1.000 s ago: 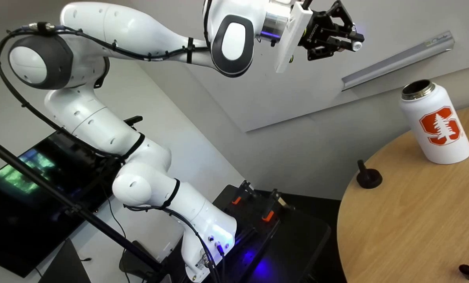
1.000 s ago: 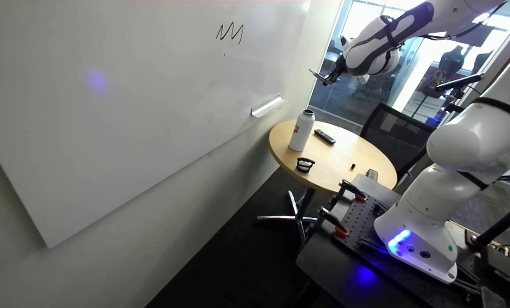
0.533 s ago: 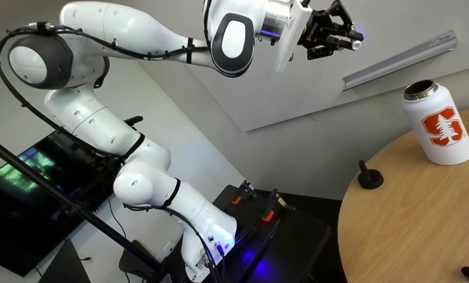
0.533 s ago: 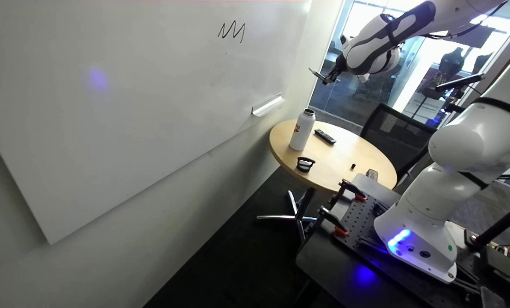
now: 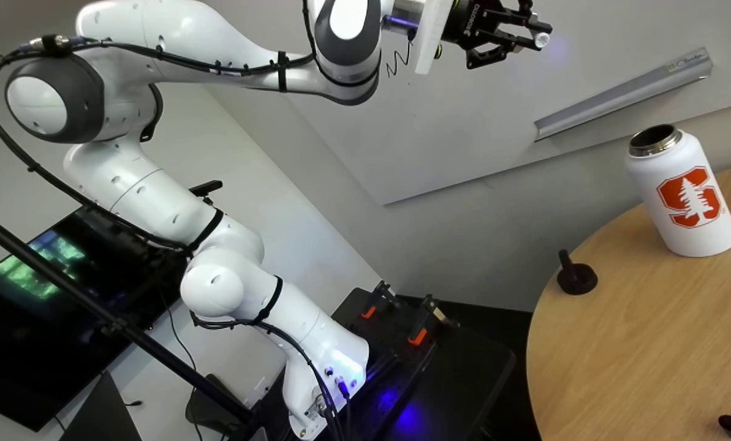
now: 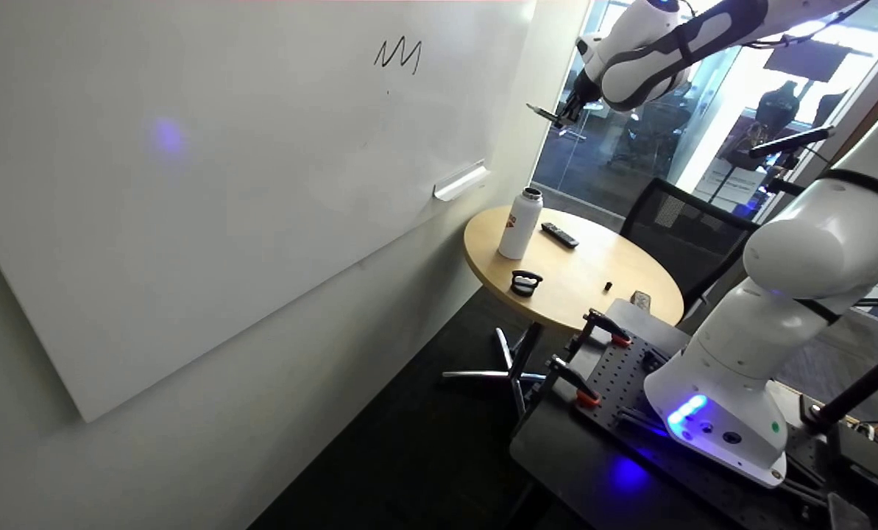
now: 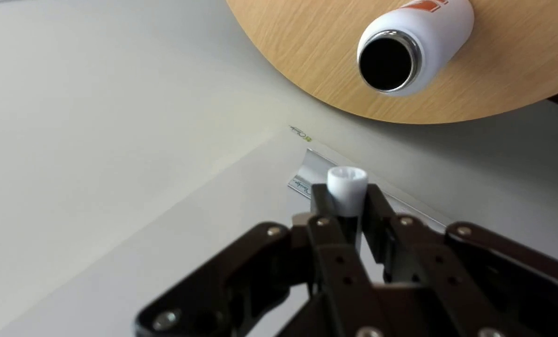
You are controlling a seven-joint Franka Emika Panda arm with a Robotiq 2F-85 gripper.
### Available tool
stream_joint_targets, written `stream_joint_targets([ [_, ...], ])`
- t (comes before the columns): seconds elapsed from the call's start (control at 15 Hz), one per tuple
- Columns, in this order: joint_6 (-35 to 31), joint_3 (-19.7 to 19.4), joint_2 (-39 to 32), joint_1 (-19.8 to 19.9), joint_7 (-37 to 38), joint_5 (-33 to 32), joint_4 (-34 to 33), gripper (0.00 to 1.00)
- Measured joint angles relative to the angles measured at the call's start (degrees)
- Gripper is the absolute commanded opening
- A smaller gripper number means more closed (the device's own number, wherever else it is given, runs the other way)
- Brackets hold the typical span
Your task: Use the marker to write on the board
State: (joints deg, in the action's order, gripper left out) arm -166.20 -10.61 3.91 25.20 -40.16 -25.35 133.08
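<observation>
My gripper (image 7: 344,199) is shut on the marker (image 7: 347,187), whose white end rises between the fingertips in the wrist view. In an exterior view the marker (image 6: 542,112) juts from the gripper (image 6: 568,118), its slim tip directed toward the board (image 6: 225,184). That tip appears apart from the board's surface. A black zigzag scribble (image 6: 398,57) and a tiny dot below it mark the white panel. From another angle, the gripper (image 5: 534,37) hangs in front of the board (image 5: 463,128), and the scribble (image 5: 397,62) shows just below the wrist. The barrel is mostly covered by the fingers.
A silver-white ledge (image 6: 461,182) sticks out from the board's lower edge. Below it, a round wooden table (image 6: 600,258) carries an open white bottle (image 6: 520,224), a black lid (image 6: 525,284), a remote (image 6: 559,235) and a small black cap (image 6: 608,286). A chair (image 6: 692,235) stands behind.
The gripper and the held marker have risen and shifted slightly left in both exterior views. The wrist's move has uncovered the scribble in an exterior view. The grip is unchanged.
</observation>
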Motion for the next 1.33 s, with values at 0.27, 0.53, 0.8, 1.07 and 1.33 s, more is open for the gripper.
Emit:
stream_joint_targets([
  [0.27, 3.46, 3.43, 0.37, -0.01, 14.94, -11.79, -2.43, 0.08],
  [0.53, 4.97, 7.00, 0.12, -0.24, 29.12, -19.70, -3.59, 0.21],
  [0.8, 4.98, 7.86, -0.58, -0.45, 30.80, -19.85, -3.95, 0.09],
  [1.07, 5.21, 4.65, -0.82, -3.62, 30.71, -19.67, -4.10, 0.09],
  [1.33, 10.28, 3.67, -0.84, -8.07, 30.53, -18.28, -5.26, 0.09],
])
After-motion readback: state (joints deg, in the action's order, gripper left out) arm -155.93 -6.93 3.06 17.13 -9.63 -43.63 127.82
